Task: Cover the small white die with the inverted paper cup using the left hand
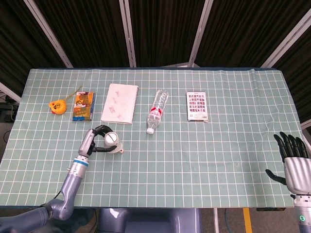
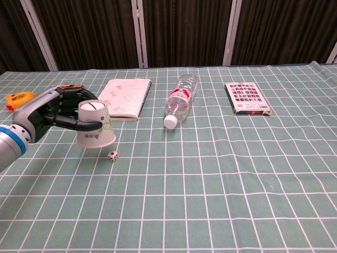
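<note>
My left hand [image 2: 55, 112] grips a white paper cup [image 2: 95, 128] held upside down, its flat base facing up, a little above the table. The small white die [image 2: 112, 155] lies on the green checked cloth just below and to the right of the cup's rim, uncovered. In the head view the left hand [image 1: 95, 140] and cup [image 1: 112, 142] sit close beside the die, and the die is still visible there. My right hand [image 1: 295, 164] hovers at the table's near right corner, fingers spread, holding nothing.
Along the far side lie an orange tape measure [image 1: 57, 106], a blue box [image 1: 83, 106], a white notebook [image 1: 120, 103], a plastic bottle [image 1: 157, 110] on its side and a dark card box [image 1: 197, 106].
</note>
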Available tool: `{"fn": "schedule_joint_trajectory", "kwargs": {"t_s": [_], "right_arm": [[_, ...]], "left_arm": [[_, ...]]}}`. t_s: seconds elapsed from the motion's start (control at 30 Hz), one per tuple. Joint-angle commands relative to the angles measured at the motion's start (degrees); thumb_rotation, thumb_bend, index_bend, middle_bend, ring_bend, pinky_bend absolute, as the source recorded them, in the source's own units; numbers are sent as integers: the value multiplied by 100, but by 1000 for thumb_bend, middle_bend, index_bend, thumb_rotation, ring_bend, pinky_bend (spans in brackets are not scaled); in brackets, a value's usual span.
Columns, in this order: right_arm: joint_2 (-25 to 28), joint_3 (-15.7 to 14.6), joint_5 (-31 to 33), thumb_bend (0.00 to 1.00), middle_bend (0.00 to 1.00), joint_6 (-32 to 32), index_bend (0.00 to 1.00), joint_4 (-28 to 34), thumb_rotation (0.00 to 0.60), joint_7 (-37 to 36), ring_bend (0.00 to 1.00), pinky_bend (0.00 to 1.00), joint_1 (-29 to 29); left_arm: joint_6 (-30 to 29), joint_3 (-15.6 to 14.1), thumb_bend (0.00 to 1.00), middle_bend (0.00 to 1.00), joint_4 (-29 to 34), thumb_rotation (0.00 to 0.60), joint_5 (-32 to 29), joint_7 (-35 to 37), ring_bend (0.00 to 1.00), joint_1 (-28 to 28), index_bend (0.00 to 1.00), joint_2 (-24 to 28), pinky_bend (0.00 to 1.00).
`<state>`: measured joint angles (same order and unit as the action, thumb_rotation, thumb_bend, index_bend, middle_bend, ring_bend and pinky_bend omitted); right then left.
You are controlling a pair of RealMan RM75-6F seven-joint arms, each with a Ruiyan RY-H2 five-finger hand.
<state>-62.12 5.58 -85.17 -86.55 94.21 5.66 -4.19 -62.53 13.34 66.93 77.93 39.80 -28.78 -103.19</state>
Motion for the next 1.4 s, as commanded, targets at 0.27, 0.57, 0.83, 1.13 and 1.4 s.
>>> {"fn": "schedule_joint_trajectory", "kwargs": {"t_s": [0.27,0.57,0.83,1.13,1.4], "right_arm": [[10,23,71,0,0,40,2,-29,600,-41,0,0,-13],[20,10,44,0,0,25,2,-7,600,-43,0,0,-11],[48,-1,4,0,0,-22,2,18,600,-92,0,0,8],[110,-73,-225,0,0,-167,1,115,600,-159,0,0,59],[179,-89,-351,0,0,-257,2,198,600,-291,0,0,81]], "left_arm": [[69,-60,0,454,-344,600,-6,-51,401,-146,466,-312,443],[266,-411,0,32,-328,600,341,390,2,-213,61,-152,38],[-406,-564,0,0,-180,600,723,762,0,-8,0,68,0],[-1386,-682,0,0,1055,600,1155,-975,0,430,0,1695,0],[-1864,-1090,0,0,2611,600,661,-3906,0,1308,0,3281,0]]}}
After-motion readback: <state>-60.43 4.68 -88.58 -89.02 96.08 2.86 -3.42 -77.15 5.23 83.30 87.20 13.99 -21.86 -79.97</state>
